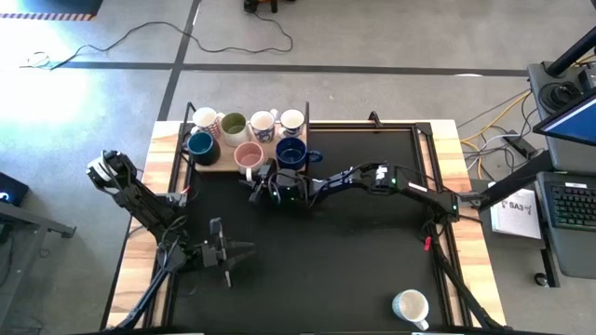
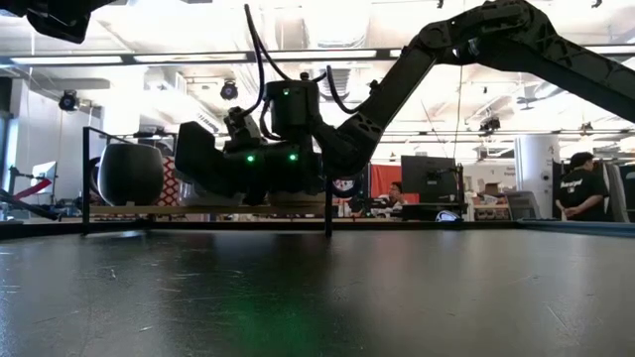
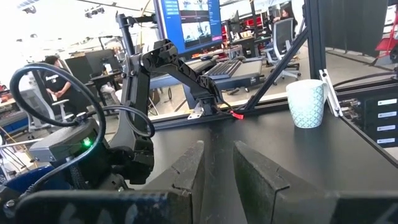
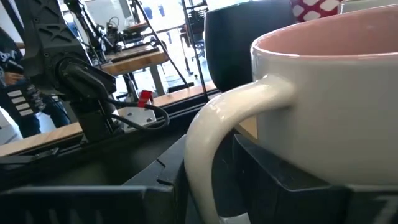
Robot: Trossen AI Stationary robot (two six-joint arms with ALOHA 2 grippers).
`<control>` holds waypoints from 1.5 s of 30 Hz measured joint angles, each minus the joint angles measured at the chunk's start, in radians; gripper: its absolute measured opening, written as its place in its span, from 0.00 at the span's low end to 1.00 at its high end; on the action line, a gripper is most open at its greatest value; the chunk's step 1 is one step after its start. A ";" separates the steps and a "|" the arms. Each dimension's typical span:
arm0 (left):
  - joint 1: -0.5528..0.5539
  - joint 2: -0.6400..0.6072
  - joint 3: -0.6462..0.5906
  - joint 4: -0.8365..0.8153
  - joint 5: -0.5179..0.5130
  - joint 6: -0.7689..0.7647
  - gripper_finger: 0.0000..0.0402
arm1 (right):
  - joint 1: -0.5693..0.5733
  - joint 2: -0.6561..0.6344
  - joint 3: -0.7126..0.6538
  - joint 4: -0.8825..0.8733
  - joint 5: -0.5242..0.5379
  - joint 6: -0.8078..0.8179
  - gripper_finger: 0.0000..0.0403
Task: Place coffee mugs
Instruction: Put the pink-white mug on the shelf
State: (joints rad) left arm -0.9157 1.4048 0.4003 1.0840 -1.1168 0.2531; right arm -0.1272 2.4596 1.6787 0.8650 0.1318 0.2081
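Observation:
Several coffee mugs stand upright on a wooden board [image 1: 221, 167] at the table's far left: white and printed ones, an olive one [image 1: 233, 124], and two dark blue ones [image 1: 201, 146] [image 1: 291, 152]. The pink mug [image 1: 248, 154] stands at the board's near edge, its handle [image 4: 208, 134] pointing toward my right gripper [image 1: 258, 180]. That gripper is open, level, with a finger on each side of the handle. My left gripper [image 1: 244, 251] waits open over the black mat, nothing between its fingers [image 3: 186, 171]. One more white mug [image 1: 410, 305] stands near the front right corner. My right gripper comes level from the table's right side, and the pink mug's handle [image 4: 199, 162] stands in the gap between its fingers [image 4: 283, 177]. Whether either finger touches the handle I cannot tell. The mug stands upright on the board.
A low black frame [image 2: 327, 213] borders the mat. The right arm [image 1: 391, 179] stretches across the mat's far half. The mat's middle and near left lie bare. A desk with a monitor and keyboard [image 1: 570, 200] stands off the table's right side; people are in the room behind.

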 joint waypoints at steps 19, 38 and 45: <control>0.000 0.000 -0.003 0.001 0.000 -0.001 0.16 | -0.024 -0.002 0.000 0.000 0.001 0.018 0.27; 0.000 0.000 -0.003 0.002 0.000 -0.005 0.16 | -0.013 -0.090 -0.001 -0.285 0.098 -0.032 0.27; 0.000 0.000 -0.003 0.002 0.000 -0.005 0.16 | -0.003 -0.118 -0.002 -0.343 0.077 -0.025 0.27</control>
State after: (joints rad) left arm -0.9161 1.4044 0.3977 1.0859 -1.1168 0.2481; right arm -0.1304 2.3415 1.6772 0.5216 0.2090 0.1833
